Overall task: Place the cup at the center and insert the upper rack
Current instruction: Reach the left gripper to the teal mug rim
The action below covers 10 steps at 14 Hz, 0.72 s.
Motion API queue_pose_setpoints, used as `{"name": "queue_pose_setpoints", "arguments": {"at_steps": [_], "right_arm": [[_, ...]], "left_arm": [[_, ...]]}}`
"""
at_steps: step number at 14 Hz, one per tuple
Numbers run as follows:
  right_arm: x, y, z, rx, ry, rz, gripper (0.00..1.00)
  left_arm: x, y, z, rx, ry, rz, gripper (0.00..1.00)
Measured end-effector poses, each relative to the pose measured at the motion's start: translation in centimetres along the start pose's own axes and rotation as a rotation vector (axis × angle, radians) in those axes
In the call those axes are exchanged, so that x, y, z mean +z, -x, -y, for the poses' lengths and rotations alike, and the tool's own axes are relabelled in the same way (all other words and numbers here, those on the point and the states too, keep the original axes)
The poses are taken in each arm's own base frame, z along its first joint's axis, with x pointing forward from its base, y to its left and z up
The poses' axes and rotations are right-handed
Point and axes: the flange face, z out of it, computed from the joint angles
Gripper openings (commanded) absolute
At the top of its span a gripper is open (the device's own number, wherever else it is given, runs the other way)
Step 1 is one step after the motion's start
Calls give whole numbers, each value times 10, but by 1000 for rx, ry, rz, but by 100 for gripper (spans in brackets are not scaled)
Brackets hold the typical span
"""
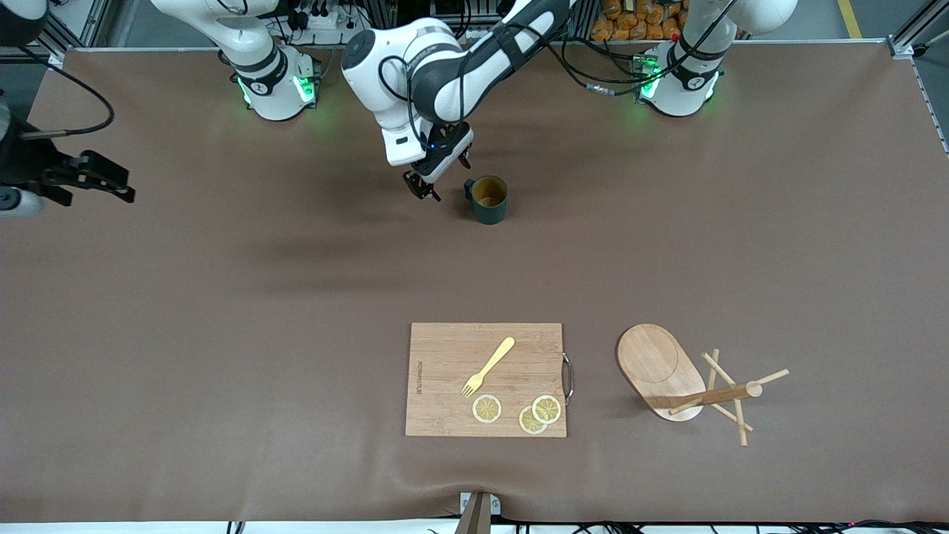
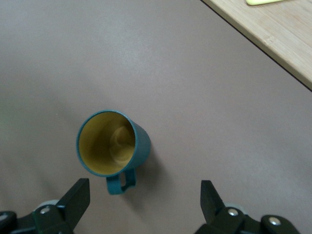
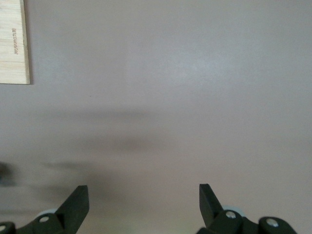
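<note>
— What's the surface?
— A wide brown table (image 1: 222, 311) with both arm bases along one edge.

— And the biggest thing on it?
— A rectangular wooden cutting board (image 1: 485, 380) near the front camera, carrying a yellow fork (image 1: 488, 366) and three lemon slices (image 1: 530, 412). Beside it, toward the left arm's end, the upper rack (image 1: 686, 382) stands upright, its oval base flat on the table and its post and pegs rising above it.

— Where's the cup?
— The cup (image 1: 488, 199) stands upright, well apart from the board and farther from the front camera, handle turned toward the left gripper (image 1: 428, 185).

— How close is that gripper?
— Just beside the cup, not touching; its fingers (image 2: 75, 200) are spread wide and hold nothing.

— The right gripper?
— The right gripper (image 1: 93, 178) waits over the right arm's end of the table, fingers (image 3: 78, 202) apart, empty.
</note>
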Motion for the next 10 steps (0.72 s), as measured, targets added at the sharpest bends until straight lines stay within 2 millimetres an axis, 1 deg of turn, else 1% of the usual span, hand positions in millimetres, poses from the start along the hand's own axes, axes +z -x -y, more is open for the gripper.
{"name": "queue_pose_setpoints", "arguments": {"at_steps": [1, 2, 4, 6, 8, 10], "right_arm": [[-3, 4, 11, 15, 3, 21, 100], [-9, 8, 17, 24, 5, 35, 100], [-18, 13, 15, 35, 5, 39, 100], [-20, 15, 9, 46, 3, 36, 100], [-22, 15, 6, 51, 3, 32, 100], [-25, 15, 6, 52, 2, 26, 100]], "left_arm": [[7, 8, 0, -27, 3, -19, 100], [15, 18, 0, -56, 4, -38, 100], [32, 37, 2, -105, -2, -69, 100], [52, 53, 3, -164, -8, -102, 100], [74, 63, 1, -205, -4, -154, 100], [89, 73, 1, -217, -2, -183, 100]]}}
